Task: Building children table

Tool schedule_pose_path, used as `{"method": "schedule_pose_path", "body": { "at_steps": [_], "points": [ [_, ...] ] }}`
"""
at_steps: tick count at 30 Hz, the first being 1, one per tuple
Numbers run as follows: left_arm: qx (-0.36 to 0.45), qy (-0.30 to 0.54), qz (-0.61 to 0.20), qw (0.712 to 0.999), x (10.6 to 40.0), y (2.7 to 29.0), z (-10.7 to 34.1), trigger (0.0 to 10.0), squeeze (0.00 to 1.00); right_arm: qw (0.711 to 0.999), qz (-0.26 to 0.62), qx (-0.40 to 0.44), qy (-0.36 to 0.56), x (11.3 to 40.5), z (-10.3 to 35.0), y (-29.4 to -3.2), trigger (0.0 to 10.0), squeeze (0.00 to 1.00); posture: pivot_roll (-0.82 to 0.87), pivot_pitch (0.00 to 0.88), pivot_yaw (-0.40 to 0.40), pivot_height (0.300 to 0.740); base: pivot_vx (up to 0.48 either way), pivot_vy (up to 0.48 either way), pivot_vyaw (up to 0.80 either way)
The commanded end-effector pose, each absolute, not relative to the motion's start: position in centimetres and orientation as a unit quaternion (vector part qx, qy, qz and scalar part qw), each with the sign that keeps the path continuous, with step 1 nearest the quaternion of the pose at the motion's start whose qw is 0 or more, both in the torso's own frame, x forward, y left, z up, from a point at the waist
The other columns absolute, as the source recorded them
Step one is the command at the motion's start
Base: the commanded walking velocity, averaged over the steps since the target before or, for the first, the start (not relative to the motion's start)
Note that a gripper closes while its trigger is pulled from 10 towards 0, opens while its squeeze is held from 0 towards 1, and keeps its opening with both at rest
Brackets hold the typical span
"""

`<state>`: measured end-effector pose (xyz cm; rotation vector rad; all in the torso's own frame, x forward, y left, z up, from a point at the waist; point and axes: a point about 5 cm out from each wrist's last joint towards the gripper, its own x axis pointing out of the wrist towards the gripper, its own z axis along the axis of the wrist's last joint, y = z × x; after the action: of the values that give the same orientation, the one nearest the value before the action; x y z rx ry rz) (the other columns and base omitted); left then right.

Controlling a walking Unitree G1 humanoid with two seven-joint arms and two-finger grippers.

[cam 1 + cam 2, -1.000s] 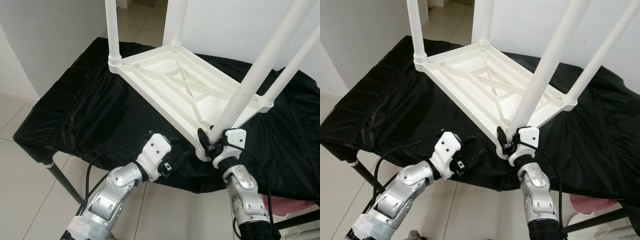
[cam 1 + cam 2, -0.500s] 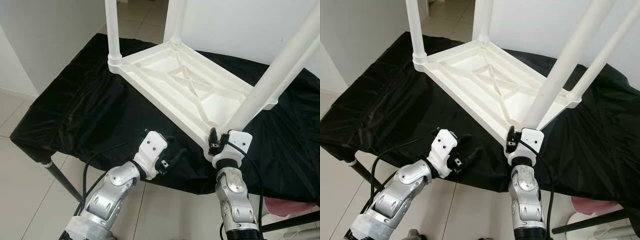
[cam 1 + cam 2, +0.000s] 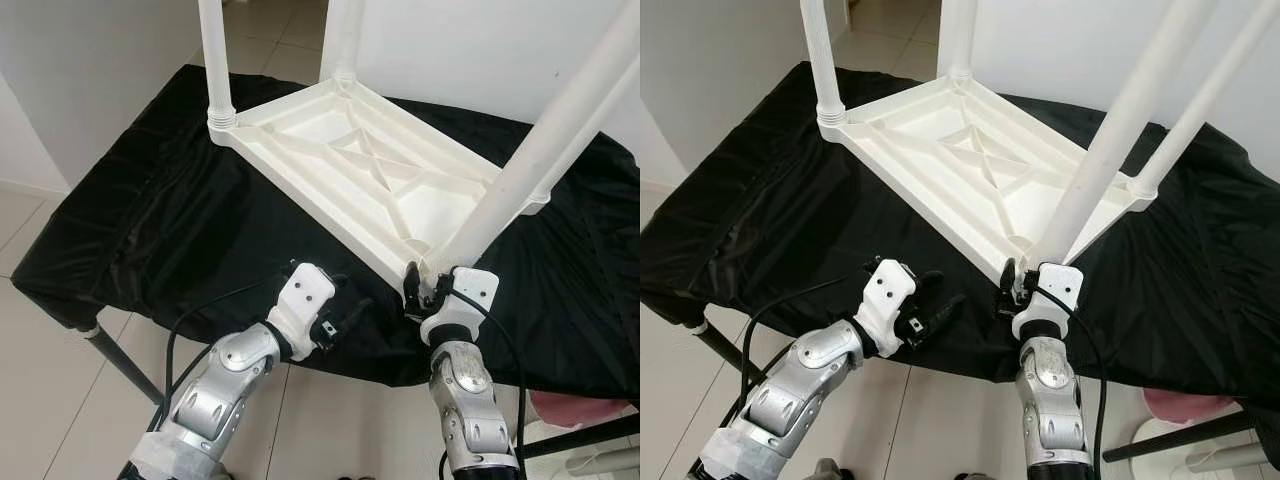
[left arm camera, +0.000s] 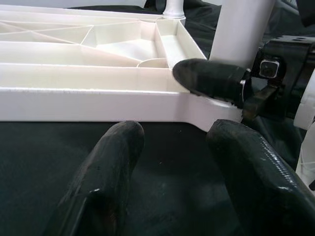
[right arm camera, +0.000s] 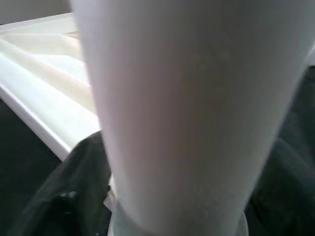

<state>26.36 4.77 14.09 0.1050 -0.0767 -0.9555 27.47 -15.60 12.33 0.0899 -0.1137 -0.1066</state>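
A white plastic children's table top (image 3: 350, 170) is lying upside down, ribbed underside facing up, on a work surface draped in a shiny black cloth (image 3: 150, 220). Four white tubular legs are standing up from its corners: the far-left leg (image 3: 215, 60), the far-right leg (image 3: 342, 40), the right-hand leg (image 3: 1200, 100), and the nearest leg (image 3: 540, 150), which is leaning steeply toward the camera.

The right gripper (image 3: 418, 288) is reaching up at the table's nearest corner, its two black fingers set around the base of the nearest leg where it enters the socket. In the right wrist view the leg (image 5: 182, 113) is looming large between dark fingers on either side, so the jaws appear to be pinching it, though the view is too close to be certain of contact.

The left gripper (image 3: 345, 318) is hovering just below the table's near edge over the black cloth, its jaws spread with nothing between them.

The step in hand seems to be seating the last leg. Next, the right gripper will likely need to push or twist the leg fully into its socket, while the left steadies the table's rim.
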Motion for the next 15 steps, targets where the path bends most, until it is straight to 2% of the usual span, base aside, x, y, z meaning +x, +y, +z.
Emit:
{"method": "schedule_pose_path", "body": {
  "at_steps": [1, 7, 8, 11, 12, 15],
  "points": [
    [0.052, -0.031, -0.47, 0.881, 26.1, 4.6, 14.0, 10.0, 0.0, 0.996, -0.051, 0.046, -0.056, 27.2, 12.2, -16.0, 10.0, 1.0, 0.03, 0.106, -0.08, 0.74, 0.0, 0.0, 0.0],
    [0.065, -0.042, -0.472, 0.878, 26.2, 4.7, 14.3, 10.0, 0.0, 0.997, -0.012, 0.033, -0.062, 26.9, 12.1, -17.1, 10.0, 1.0, 0.04, 0.091, -0.085, 0.74, 0.0, 0.0, 0.0],
    [0.067, -0.042, -0.473, 0.878, 26.2, 4.7, 14.2, 10.0, 0.0, 0.997, 0.029, 0.047, -0.06, 27.0, 12.1, -17.0, 10.0, 0.0, 0.04, 0.086, -0.086, 0.74, 0.0, 0.0, 0.0],
    [0.069, -0.041, -0.474, 0.877, 26.2, 4.7, 14.1, 10.0, 0.0, 0.993, 0.075, 0.064, -0.063, 27.0, 12.1, -17.0, 10.0, 0.0, 0.03, 0.078, -0.088, 0.74, 0.0, 0.0, 0.0],
    [0.07, -0.041, -0.477, 0.875, 26.2, 4.4, 14.1, 10.0, 0.0, 0.99, 0.119, 0.029, -0.075, 27.5, 12.3, -17.4, 10.0, 0.0, 0.03, 0.075, -0.088, 0.74, 0.0, 0.0, 0.0],
    [0.069, -0.042, -0.477, 0.875, 26.2, 4.3, 14.2, 10.0, 0.0, 0.988, 0.137, 0.003, -0.074, 27.8, 12.3, -17.7, 10.0, 0.0, 0.03, 0.07, -0.087, 0.74, 0.0, 0.0, 0.0]
  ]
}}
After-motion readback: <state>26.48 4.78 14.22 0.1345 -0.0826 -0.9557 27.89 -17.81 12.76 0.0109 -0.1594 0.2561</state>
